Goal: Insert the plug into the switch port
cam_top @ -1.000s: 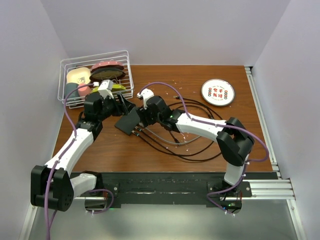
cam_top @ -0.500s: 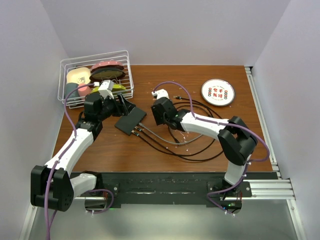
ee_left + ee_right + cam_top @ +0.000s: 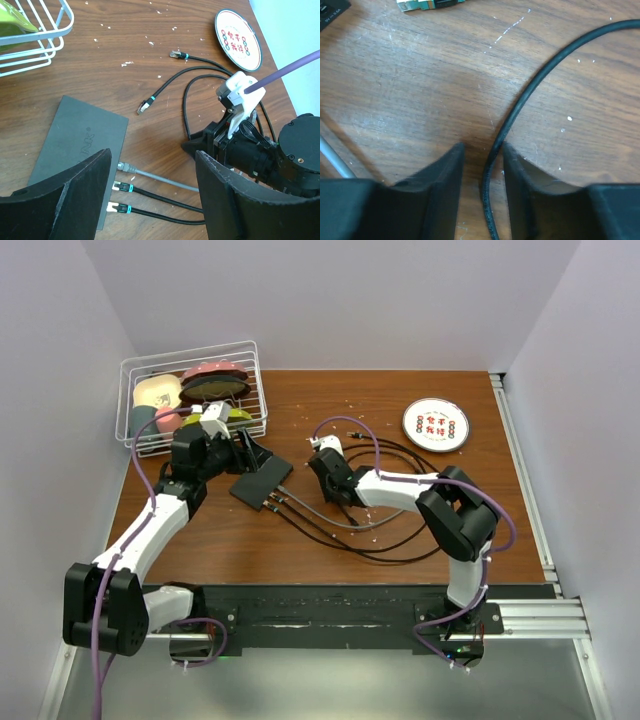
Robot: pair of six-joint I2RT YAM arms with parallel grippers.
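Plug [image 3: 144,105], teal-ringed, lies loose on the table [image 3: 150,30] at 1 o'clock from the switch [image 3: 75,140] in the left wrist view, apart from it. Three cables [image 3: 126,167] sit in the switch's 3 o'clock edge. Left gripper [image 3: 152,152] hangs over the switch's far corner, jaws wide apart, gripping nothing. Right gripper [image 3: 483,150] straddles a black cable [image 3: 530,92], jaws narrowly apart, a gap showing on one side.
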